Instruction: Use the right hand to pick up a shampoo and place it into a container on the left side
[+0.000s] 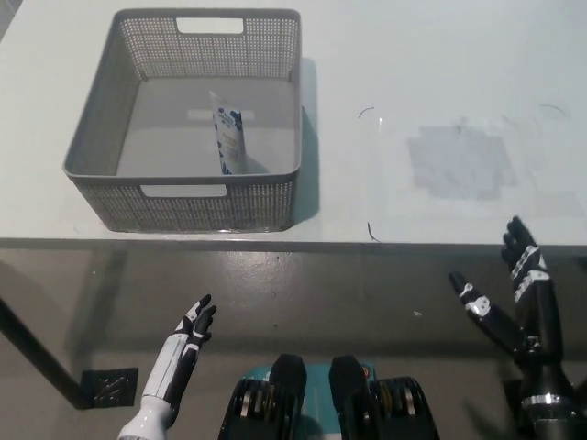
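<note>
I see one white shampoo tube (229,137) with blue print inside one grey basket (275,82); both hands are empty, the left (191,328) below the counter (440,82), the right at its front edge, fingers spread.

White table (440,82), faint grey patch (457,162) on top; dark grey floor (321,293) below.

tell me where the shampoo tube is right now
In the head view, the shampoo tube lies inside the grey basket on the table's left side, near the basket's front wall.
</note>
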`<state>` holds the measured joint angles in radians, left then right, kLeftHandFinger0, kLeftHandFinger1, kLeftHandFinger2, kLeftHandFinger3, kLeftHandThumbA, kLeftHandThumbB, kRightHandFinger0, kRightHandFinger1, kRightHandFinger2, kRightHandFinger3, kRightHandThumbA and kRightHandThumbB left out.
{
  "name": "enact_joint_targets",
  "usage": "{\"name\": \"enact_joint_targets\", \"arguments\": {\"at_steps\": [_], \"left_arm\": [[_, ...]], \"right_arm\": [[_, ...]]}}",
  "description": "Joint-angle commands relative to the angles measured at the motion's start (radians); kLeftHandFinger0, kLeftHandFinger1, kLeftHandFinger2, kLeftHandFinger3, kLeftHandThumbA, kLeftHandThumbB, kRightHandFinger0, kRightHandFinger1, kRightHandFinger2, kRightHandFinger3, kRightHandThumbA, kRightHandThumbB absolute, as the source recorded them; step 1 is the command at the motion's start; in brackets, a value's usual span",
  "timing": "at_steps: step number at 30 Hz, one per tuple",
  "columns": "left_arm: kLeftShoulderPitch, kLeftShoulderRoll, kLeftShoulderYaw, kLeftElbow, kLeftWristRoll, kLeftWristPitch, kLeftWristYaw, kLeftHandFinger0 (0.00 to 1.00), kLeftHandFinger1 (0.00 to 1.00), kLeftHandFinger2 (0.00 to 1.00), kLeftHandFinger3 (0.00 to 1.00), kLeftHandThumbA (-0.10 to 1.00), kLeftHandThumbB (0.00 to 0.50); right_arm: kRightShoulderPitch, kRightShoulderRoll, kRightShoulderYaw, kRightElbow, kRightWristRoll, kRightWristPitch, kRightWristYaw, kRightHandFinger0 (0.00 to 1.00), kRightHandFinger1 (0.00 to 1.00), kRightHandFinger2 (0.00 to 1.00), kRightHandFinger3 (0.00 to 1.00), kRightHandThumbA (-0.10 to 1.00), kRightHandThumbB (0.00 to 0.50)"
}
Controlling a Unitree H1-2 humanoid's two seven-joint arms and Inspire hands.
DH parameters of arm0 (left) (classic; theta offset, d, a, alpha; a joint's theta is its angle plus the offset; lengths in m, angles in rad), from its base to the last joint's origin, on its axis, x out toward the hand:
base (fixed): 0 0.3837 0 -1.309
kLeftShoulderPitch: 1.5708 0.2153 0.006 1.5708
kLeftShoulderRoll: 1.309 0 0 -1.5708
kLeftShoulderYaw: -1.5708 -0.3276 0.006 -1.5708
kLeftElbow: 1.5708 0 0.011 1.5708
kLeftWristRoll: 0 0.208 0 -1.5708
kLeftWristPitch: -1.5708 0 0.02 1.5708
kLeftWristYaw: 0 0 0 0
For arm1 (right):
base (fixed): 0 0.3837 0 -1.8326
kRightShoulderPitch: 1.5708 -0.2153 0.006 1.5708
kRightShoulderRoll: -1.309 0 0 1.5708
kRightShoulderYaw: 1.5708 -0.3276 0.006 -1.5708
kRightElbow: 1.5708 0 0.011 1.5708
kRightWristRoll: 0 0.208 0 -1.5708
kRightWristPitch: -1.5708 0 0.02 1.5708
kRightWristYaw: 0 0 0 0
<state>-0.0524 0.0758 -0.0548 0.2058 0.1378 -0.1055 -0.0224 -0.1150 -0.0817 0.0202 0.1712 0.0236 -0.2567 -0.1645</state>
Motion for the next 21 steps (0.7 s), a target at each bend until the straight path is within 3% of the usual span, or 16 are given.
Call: {"name": "enact_joint_targets", "arguments": {"at_steps": [1,2,5,7,11,21], "left_arm": [[-0.027,0.004,0.004,-0.002,-0.011,-0.036,0.003,1.00,1.00,1.00,1.00,1.00,0.111],[-0.027,0.005,0.005,0.003,-0.012,-0.043,0.003,1.00,1.00,1.00,1.00,1.00,0.113],[-0.024,0.004,0.006,0.005,-0.008,-0.044,0.006,1.00,1.00,1.00,1.00,1.00,0.122],[-0.026,0.004,0.006,0.007,-0.008,-0.044,0.006,1.00,1.00,1.00,1.00,1.00,0.124],[-0.027,0.005,0.010,0.009,-0.008,-0.044,0.009,1.00,1.00,1.00,1.00,1.00,0.119],[-0.023,0.006,0.015,-0.001,-0.009,-0.043,0.010,1.00,1.00,1.00,1.00,1.00,0.120]], "right_arm": [[-0.041,0.018,-0.030,0.056,0.042,-0.069,0.027,1.00,1.00,1.00,1.00,0.83,0.268],[-0.043,0.019,-0.032,0.072,0.044,-0.075,0.031,1.00,1.00,1.00,1.00,0.83,0.258],[-0.046,0.020,-0.039,0.113,0.049,-0.083,0.046,1.00,1.00,1.00,1.00,0.91,0.298],[-0.052,0.017,-0.043,0.147,0.063,-0.093,0.065,1.00,1.00,1.00,1.00,0.94,0.286],[-0.062,0.016,-0.040,0.174,0.068,-0.076,0.086,1.00,1.00,1.00,1.00,0.97,0.330],[-0.035,0.024,-0.032,0.127,0.067,-0.044,0.111,1.00,1.00,1.00,1.00,0.96,0.267]]}}
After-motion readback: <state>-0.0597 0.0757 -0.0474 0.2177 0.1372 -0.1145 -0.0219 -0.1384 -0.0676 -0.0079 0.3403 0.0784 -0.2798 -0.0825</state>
